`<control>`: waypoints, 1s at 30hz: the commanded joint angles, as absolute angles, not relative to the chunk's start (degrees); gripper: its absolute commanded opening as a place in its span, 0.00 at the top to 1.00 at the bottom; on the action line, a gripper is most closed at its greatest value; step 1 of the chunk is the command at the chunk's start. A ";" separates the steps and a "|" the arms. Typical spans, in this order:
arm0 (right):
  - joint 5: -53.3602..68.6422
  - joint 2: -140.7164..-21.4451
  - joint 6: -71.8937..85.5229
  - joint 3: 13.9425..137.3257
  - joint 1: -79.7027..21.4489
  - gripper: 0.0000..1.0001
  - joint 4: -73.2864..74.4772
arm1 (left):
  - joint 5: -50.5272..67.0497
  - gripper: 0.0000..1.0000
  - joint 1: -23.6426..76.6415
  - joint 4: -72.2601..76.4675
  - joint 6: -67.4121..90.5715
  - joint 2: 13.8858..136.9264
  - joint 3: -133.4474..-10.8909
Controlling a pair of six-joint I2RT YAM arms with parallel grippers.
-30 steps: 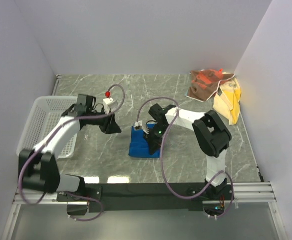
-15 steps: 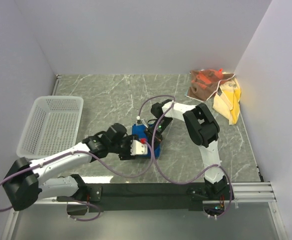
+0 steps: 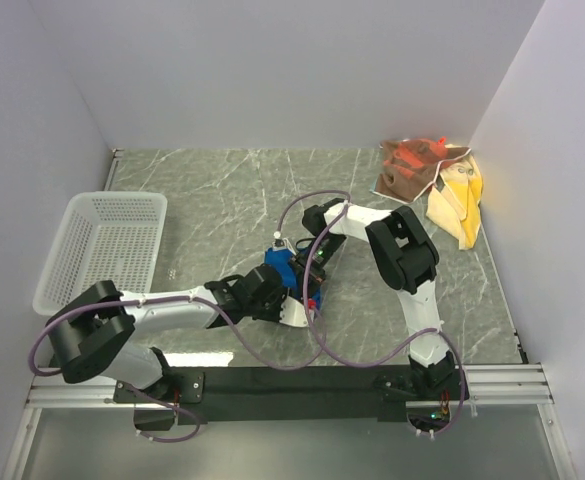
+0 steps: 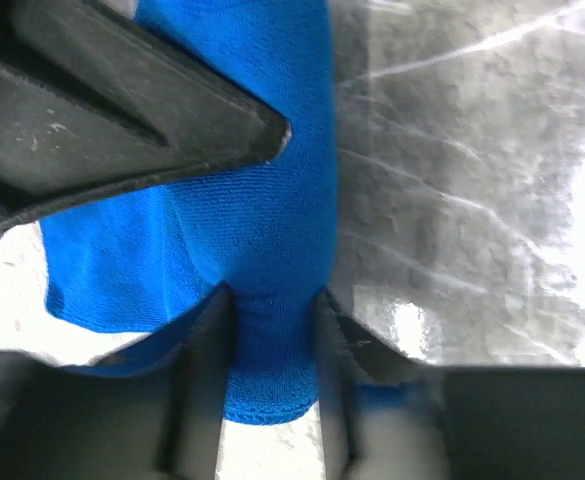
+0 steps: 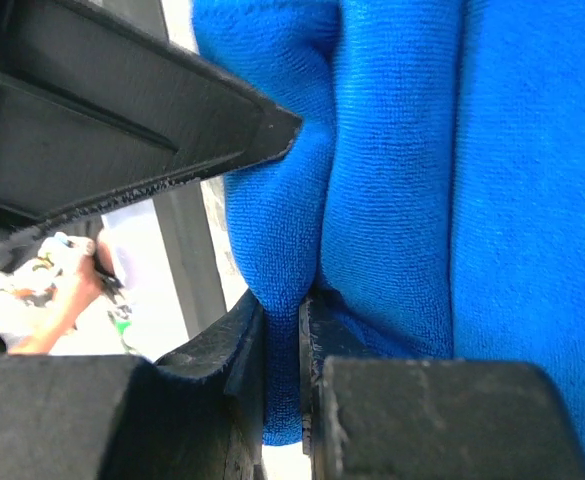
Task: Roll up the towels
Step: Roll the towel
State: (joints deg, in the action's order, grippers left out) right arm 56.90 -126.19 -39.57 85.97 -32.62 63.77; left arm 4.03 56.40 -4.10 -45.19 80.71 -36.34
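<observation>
Left gripper: jaws drawn in on a fold of the blue towel, with the cloth squeezed into a narrow neck between the fingers. Arm lies low along the front edge of the worktop, reaching in from the left.

Right gripper: jaws nearly closed, a thin ridge of the same blue towel pinched between them. It comes at the cloth from the far side, opposite the left gripper.

Blue towel: about mid-worktop, toward the front, between the two grippers. Bunched and thick, with several layers showing in the wrist views. Cannot tell whether this is a tidy roll or only a gathered lump; no clean cylinder visible from above.

Patterned towel and yellow towel: far right corner, against the wall, touching each other, lying loose and crumpled. Neither is rolled.

Basket: left edge, nothing seen inside.

Progress, as judged: early. First towel in hand and partly gathered, not set down as a finished roll. Two towels not yet started.
</observation>
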 commanded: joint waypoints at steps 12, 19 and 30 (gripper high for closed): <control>44.12 -132.28 -24.71 96.41 -36.11 0.95 54.33 | 9.75 0.98 56.08 -29.61 -39.91 79.46 -39.90; 44.12 -133.16 -20.83 100.38 -38.67 0.91 48.17 | 9.32 0.99 54.93 -35.51 -36.48 75.59 -38.94; 43.15 -106.99 -20.22 77.98 -27.08 0.42 38.77 | 19.59 0.99 46.34 -37.88 -41.03 83.40 -43.49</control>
